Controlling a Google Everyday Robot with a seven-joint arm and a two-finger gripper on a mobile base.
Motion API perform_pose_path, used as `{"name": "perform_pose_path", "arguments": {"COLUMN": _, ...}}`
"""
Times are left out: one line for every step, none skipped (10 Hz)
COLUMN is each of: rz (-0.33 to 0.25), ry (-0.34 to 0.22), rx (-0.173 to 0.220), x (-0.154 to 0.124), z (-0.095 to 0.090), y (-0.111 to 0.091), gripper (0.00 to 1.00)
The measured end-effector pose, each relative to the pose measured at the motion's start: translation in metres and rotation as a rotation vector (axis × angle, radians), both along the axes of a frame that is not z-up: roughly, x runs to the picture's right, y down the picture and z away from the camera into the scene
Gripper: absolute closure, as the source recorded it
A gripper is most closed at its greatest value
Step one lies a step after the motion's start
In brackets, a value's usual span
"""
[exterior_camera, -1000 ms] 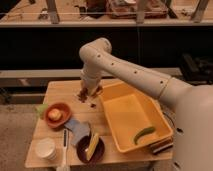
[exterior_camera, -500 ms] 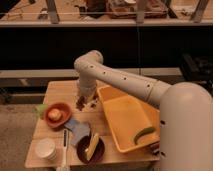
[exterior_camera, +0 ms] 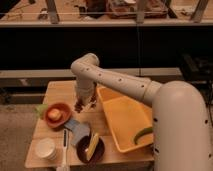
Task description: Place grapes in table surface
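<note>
The light wooden slatted table surface (exterior_camera: 59, 91) stands in the middle of the camera view. My gripper (exterior_camera: 81, 103) points down over its middle, just left of the yellow bin. It is opening to release the grapes (exterior_camera: 78, 106), a small dark reddish-brown bunch that is at its tips close above the planks, next to the orange bowl. Whether the bunch touches the wood I cannot tell.
A large yellow plastic bin (exterior_camera: 124, 119) with a green curved vegetable (exterior_camera: 142, 134) fills the table's right side. An orange bowl (exterior_camera: 56, 115) with fruit, a blue object (exterior_camera: 77, 129), a dark bowl (exterior_camera: 91, 148) with a banana and a white cup (exterior_camera: 45, 148) occupy the left and front.
My arm has moved almost straight down, carrying the grapes toward the planks beside the orange bowl.
</note>
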State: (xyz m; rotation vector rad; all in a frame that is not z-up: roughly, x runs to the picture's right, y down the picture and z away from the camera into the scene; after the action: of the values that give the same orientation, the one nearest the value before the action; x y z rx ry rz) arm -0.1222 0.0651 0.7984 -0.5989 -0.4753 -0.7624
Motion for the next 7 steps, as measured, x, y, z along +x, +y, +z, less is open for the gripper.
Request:
{"name": "perform_pose_path", "arguments": {"rz": 0.007, "ry": 0.006, "rx": -0.014, "x": -0.001, "z": 0.004, "y": 0.003, "gripper": 0.35}}
{"name": "perform_pose_path", "arguments": {"rz": 0.014, "ry": 0.009, "rx": -0.023, "x": -0.002, "z": 0.006, "y": 0.004, "gripper": 0.27}}
{"name": "perform_pose_path", "arguments": {"rz": 0.025, "ry": 0.015, "rx": -0.039, "x": -0.002, "z": 0.013, "y": 0.009, "gripper": 0.21}}
{"name": "perform_pose_path", "arguments": {"rz": 0.032, "ry": 0.021, "rx": -0.051, "x": -0.002, "z": 0.018, "y": 0.014, "gripper": 0.2}}
{"name": "perform_pose_path", "arguments": {"rz": 0.042, "ry": 0.024, "rx": -0.055, "x": -0.004, "z": 0.021, "y": 0.016, "gripper": 0.2}}
{"name": "perform_pose_path", "arguments": {"rz": 0.043, "ry": 0.023, "rx": -0.053, "x": -0.004, "z": 0.021, "y": 0.015, "gripper": 0.2}}
{"name": "perform_pose_path", "arguments": {"rz": 0.043, "ry": 0.023, "rx": -0.053, "x": -0.004, "z": 0.022, "y": 0.015, "gripper": 0.2}}
